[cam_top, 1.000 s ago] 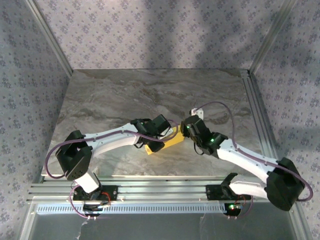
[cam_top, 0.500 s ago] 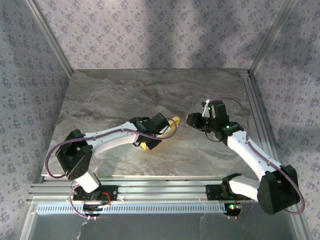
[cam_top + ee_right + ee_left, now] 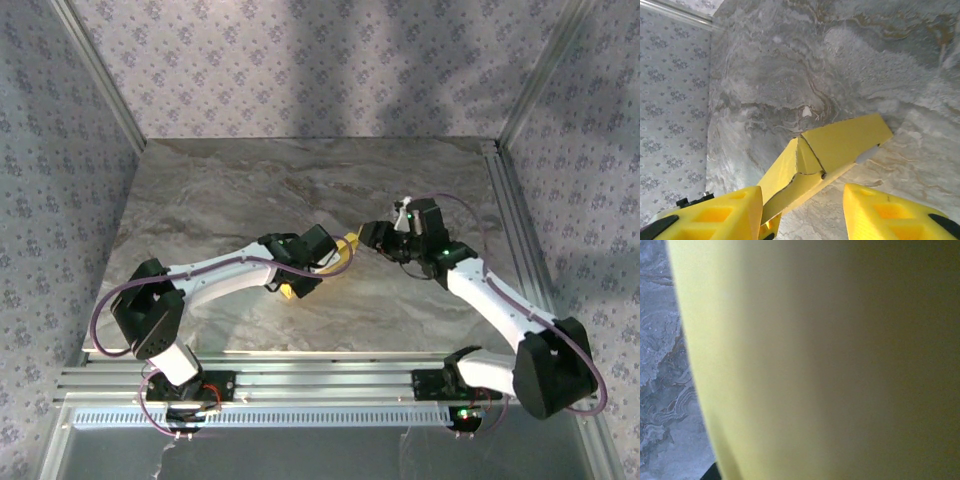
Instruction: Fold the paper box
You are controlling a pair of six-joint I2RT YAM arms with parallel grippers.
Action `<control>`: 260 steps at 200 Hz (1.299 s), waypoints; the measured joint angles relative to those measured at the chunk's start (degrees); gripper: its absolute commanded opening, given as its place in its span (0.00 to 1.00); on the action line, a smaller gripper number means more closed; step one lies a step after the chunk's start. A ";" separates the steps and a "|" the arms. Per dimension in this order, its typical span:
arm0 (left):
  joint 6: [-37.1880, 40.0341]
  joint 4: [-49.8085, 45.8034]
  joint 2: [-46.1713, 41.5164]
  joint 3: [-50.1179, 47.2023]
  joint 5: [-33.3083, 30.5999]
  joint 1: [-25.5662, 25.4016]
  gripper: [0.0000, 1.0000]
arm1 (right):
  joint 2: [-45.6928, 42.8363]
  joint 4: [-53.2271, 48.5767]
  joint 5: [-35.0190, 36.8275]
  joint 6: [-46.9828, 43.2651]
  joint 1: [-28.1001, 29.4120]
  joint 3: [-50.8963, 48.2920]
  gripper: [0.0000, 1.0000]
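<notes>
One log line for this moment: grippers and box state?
left gripper: shut on paper box, held tilted | right gripper: open, at box end | box: partly folded, yellow outside

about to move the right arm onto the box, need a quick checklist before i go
1. left jaws shut on the box: ok, held tilted
2. right jaws open: ok
3. right jaws empty, apart from the box: ok
4. box lies between the right fingers in the wrist view: ok
5. all flaps tucked: cannot tell
</notes>
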 measured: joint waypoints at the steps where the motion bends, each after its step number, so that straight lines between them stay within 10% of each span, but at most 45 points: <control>1: 0.00 0.00 0.00 0.00 0.00 0.00 0.00 | 0.09 0.04 0.00 0.07 0.07 0.00 0.52; 181: 0.02 0.02 -0.04 0.09 2.34 2.23 0.00 | 8.83 12.61 -0.74 9.38 -0.33 -0.87 0.19; 260: 0.07 0.15 -0.17 0.07 3.72 3.23 0.27 | 9.66 14.47 1.70 6.95 1.09 -1.62 0.17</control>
